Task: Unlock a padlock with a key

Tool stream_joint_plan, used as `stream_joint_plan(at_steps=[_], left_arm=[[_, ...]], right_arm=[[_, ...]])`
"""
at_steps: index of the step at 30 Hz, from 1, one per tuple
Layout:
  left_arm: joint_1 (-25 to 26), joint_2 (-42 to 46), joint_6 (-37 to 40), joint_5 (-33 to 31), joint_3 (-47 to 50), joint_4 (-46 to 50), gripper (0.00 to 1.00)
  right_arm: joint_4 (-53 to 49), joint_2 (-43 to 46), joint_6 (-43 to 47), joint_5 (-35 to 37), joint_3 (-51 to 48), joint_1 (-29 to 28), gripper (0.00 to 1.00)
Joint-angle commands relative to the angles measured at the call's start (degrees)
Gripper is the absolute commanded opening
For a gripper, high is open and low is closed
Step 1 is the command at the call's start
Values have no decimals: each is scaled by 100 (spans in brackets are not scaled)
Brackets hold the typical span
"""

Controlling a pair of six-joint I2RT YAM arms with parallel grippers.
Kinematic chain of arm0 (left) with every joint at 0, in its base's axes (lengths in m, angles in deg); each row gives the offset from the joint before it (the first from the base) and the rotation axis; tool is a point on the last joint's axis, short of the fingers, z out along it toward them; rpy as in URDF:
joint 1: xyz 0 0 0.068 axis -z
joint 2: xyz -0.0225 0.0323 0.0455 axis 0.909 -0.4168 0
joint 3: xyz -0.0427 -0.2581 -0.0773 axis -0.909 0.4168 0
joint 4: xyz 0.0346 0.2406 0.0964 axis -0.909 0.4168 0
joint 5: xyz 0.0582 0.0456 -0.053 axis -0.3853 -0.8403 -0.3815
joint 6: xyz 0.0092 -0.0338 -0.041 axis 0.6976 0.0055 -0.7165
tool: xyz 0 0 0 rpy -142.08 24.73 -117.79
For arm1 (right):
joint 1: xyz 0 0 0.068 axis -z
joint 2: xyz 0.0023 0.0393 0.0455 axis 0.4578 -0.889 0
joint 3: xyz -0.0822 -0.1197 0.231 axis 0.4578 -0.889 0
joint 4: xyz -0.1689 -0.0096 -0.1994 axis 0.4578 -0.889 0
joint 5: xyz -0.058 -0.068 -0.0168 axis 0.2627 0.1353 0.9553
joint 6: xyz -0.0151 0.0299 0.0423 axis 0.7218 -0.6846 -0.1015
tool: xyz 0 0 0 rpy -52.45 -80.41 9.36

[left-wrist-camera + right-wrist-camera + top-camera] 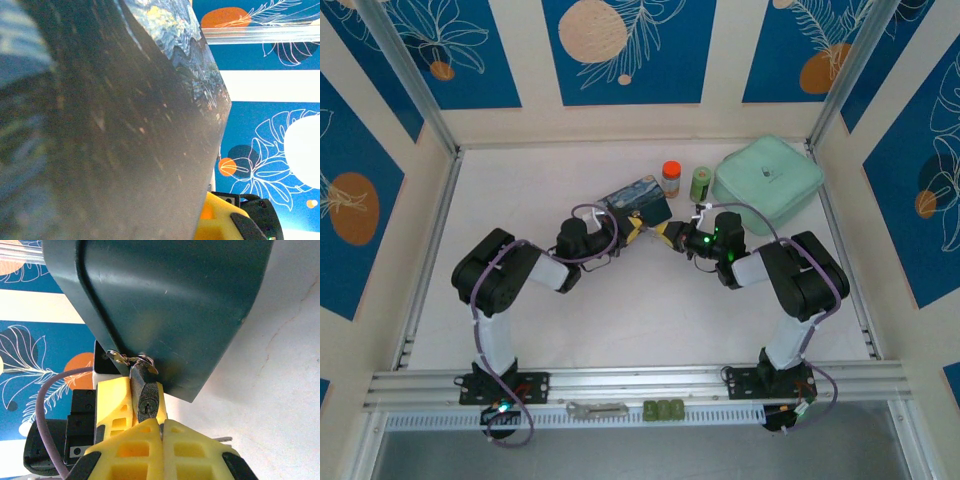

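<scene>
Looking through the right wrist camera, I see the padlock hanging from the blue box, clamped by my left gripper. My right gripper sits pinched tight just below its keyhole.

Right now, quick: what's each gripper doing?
Left gripper: closed on the padlock.
Right gripper: closed, facing the keyhole; whether it holds the key cannot be told.
</scene>
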Motion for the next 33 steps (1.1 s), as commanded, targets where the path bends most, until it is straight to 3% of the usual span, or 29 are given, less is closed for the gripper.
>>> stream_joint_plan(at_steps=[1,9,13,16,23,29,33], left_arm=[[50,68,69,68,-83,-309,0],[167,64,70,177,-181,-247,0],[243,4,11,227,-211,-317,0],[277,-83,-127,329,-293,-485,0],[314,44,41,557,-330,-251,0],[204,-302,71,843,-408,-1117,0],[152,-40,742,1086,-400,-547,0]], right_arm=[[156,154,62,-92,53,-48,0],[398,-251,-337,15,464,-147,0],[-4,-279,-249,61,739,-319,0],[-769,-220,313,110,898,-385,0],[-566,-413,-86,-71,1019,-210,0],[-1018,-538,-1722,-712,1166,-112,0],[-978,-420,-2645,-983,987,-73,0]])
